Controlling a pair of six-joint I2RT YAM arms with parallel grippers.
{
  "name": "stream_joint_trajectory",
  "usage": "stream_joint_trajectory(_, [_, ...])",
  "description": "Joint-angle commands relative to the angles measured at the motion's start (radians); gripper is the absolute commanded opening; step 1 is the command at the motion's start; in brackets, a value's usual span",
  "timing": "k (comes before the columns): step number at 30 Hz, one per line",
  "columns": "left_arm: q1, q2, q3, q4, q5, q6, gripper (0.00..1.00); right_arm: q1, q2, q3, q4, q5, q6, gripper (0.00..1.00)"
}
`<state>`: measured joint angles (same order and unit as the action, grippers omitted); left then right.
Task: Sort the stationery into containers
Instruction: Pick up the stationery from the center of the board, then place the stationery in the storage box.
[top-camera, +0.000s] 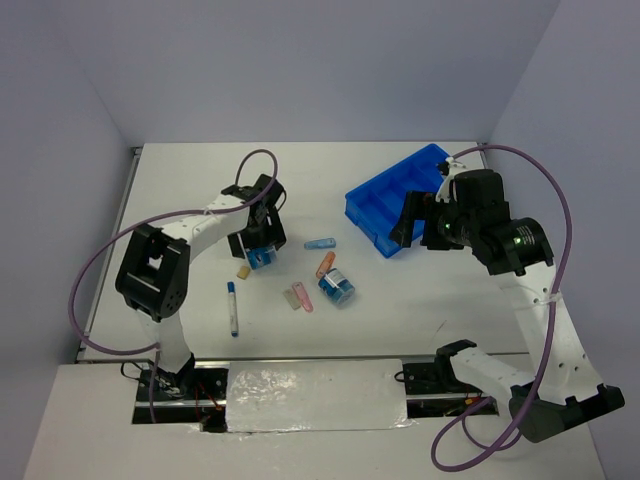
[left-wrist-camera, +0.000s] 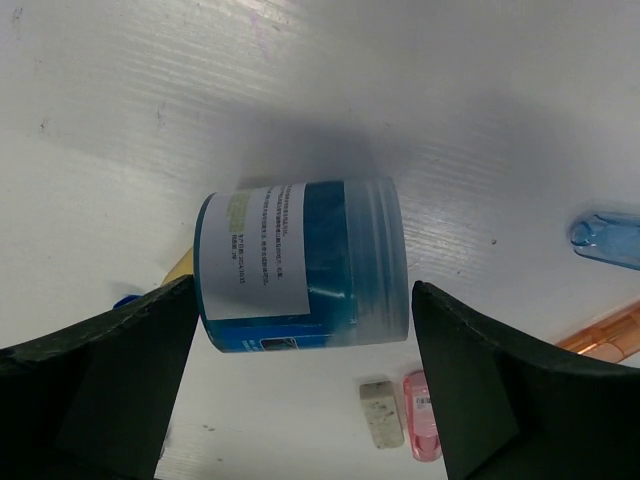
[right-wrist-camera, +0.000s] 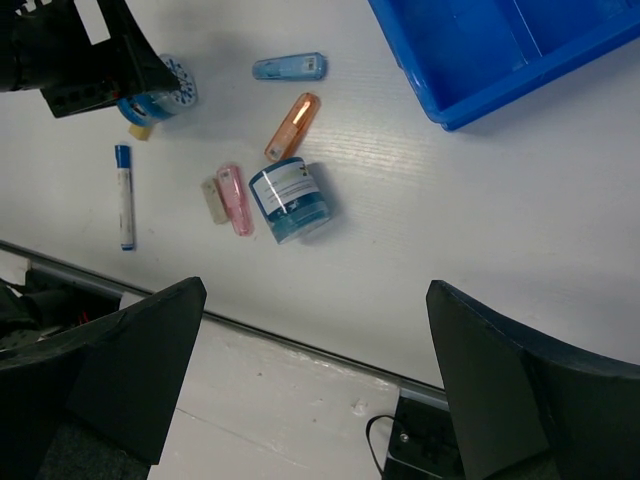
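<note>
The left fingers (left-wrist-camera: 100, 390) are spread wide on either side of one blue clear box (left-wrist-camera: 300, 262), which lies on its side on the white surface (top-camera: 200, 180). The left finger is at the box's edge and a gap shows at the right finger, so they are not closed on it. A tan eraser (right-wrist-camera: 141, 131) sits just beside that box, and the blue-white pen (right-wrist-camera: 124, 195) lies nearer, to the left. The second blue box (right-wrist-camera: 290, 200) lies mid-surface, with the pink piece (right-wrist-camera: 235, 199) and grey piece (right-wrist-camera: 213, 200) side by side to its left, the orange piece (right-wrist-camera: 293, 126) just beyond it and the blue piece (right-wrist-camera: 289, 67) farther still. The right fingers (right-wrist-camera: 520, 390) are wide apart, holding nothing, above the near left corner of the blue tray (right-wrist-camera: 470, 60), whose visible compartments hold no items.
</note>
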<state>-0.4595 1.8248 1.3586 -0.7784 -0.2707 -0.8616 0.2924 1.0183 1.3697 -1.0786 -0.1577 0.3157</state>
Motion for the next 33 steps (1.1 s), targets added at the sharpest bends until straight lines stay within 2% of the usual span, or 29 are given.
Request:
stream_joint_trajectory(1, [0.001, 0.011, -0.012, 0.022, 0.008, 0.012, 0.98, 0.007, -0.021, 0.023, 0.016, -0.009, -0.012, 1.00])
stream_joint_trajectory(4, [0.002, 0.030, -0.015, 0.044, 0.021, 0.022, 0.87, 0.010, -0.021, 0.025, 0.016, -0.006, -0.010, 1.00])
stream_joint_trajectory(5, [0.002, 0.042, -0.006, 0.048, 0.025, 0.027, 0.68, 0.008, -0.020, 0.026, 0.014, -0.006, -0.010, 1.00])
stream_joint_trajectory(7, [0.002, 0.048, 0.005, 0.048, 0.036, 0.030, 0.43, 0.008, -0.015, 0.035, 0.011, 0.003, -0.010, 1.00])
stream_joint_trajectory(9, [0.001, 0.050, 0.023, 0.054, 0.054, 0.035, 0.38, 0.008, -0.014, 0.043, 0.005, 0.010, -0.010, 1.00])
stream_joint_trajectory(10, [0.001, 0.045, 0.033, 0.054, 0.076, 0.039, 0.23, 0.007, -0.014, 0.049, 0.006, 0.017, -0.010, 1.00])
stream_joint_trajectory(12, [0.001, 0.030, 0.069, 0.053, 0.111, 0.041, 0.11, 0.008, -0.014, 0.049, 0.022, 0.015, -0.015, 1.00])
stream_joint_trajectory(13, [-0.004, -0.001, 0.083, 0.054, 0.134, 0.039, 0.01, 0.008, -0.017, 0.039, 0.032, 0.012, -0.013, 1.00])
stream_joint_trajectory(16, [-0.036, -0.088, 0.155, 0.079, 0.243, 0.019, 0.00, 0.008, -0.046, -0.024, 0.118, -0.012, -0.015, 1.00])
stream_joint_trajectory(19, [-0.065, -0.204, 0.209, 0.123, 0.347, -0.062, 0.00, 0.007, -0.096, -0.098, 0.268, -0.144, -0.014, 1.00])
stream_joint_trajectory(21, [-0.068, -0.322, 0.096, 0.282, 0.473, -0.188, 0.00, 0.010, -0.142, -0.168, 0.432, -0.274, 0.035, 1.00])
stream_joint_trajectory(22, [-0.068, -0.359, 0.096, 0.357, 0.507, -0.239, 0.00, 0.008, -0.153, -0.191, 0.487, -0.310, 0.058, 1.00])
stream_joint_trajectory(23, [-0.073, -0.393, 0.018, 0.490, 0.536, -0.282, 0.00, 0.010, -0.162, -0.217, 0.599, -0.377, 0.080, 1.00])
stream_joint_trajectory(24, [-0.076, -0.419, -0.011, 0.529, 0.556, -0.359, 0.00, 0.013, -0.162, -0.254, 0.644, -0.399, 0.117, 1.00])
stream_joint_trajectory(29, [-0.087, -0.499, -0.121, 0.721, 0.652, -0.488, 0.00, 0.054, -0.068, -0.236, 0.692, -0.430, 0.068, 1.00])
stream_joint_trajectory(30, [-0.087, -0.496, -0.119, 0.735, 0.675, -0.487, 0.00, 0.063, -0.052, -0.207, 0.689, -0.466, 0.042, 1.00])
stream_joint_trajectory(33, [-0.090, -0.489, -0.095, 0.709, 0.717, -0.450, 0.00, 0.100, 0.006, -0.141, 0.632, -0.448, -0.004, 1.00])
